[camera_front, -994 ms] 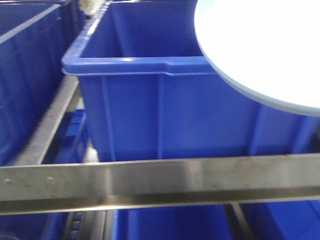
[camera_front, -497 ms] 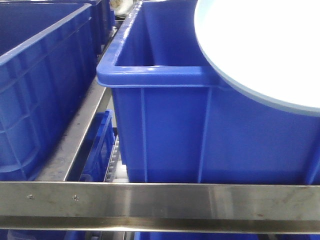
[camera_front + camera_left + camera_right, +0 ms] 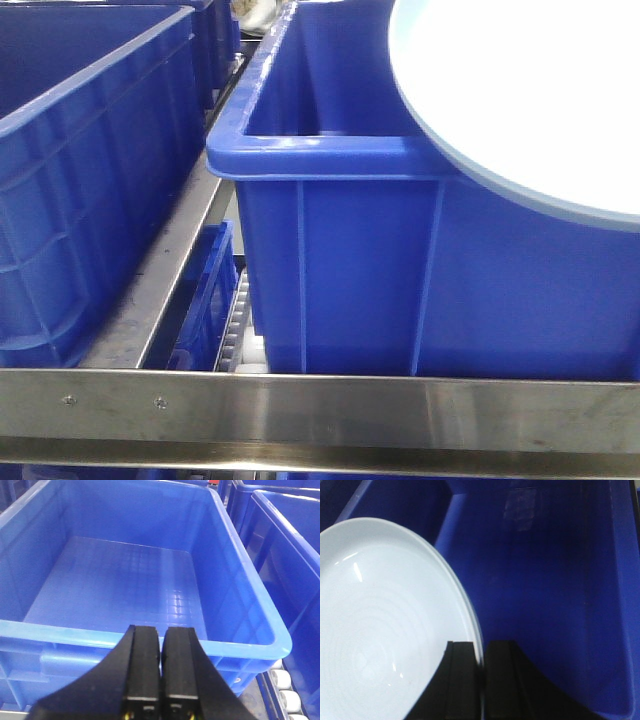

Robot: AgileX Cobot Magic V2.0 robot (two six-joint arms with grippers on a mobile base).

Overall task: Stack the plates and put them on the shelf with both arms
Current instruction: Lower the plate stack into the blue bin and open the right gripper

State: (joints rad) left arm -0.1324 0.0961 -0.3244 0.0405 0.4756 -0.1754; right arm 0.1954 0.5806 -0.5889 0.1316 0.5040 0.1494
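White plate in right tool

Bright overhead light, uneven across views.
The plate was blown out to near white in the front view; glare streaked the steel rail. The right wrist view was dim, its blue bin soft and murky.

In the left wrist view we see the left tool entering from 6 o'clock, its two black fingers pressed together with only a thin seam between them and nothing held. In the right wrist view we see the right tool, also entering from 6 o'clock, its dark fingers clamped on the rim of a plate, which extends toward 9 o'clock. Neither arm appears in the front view.
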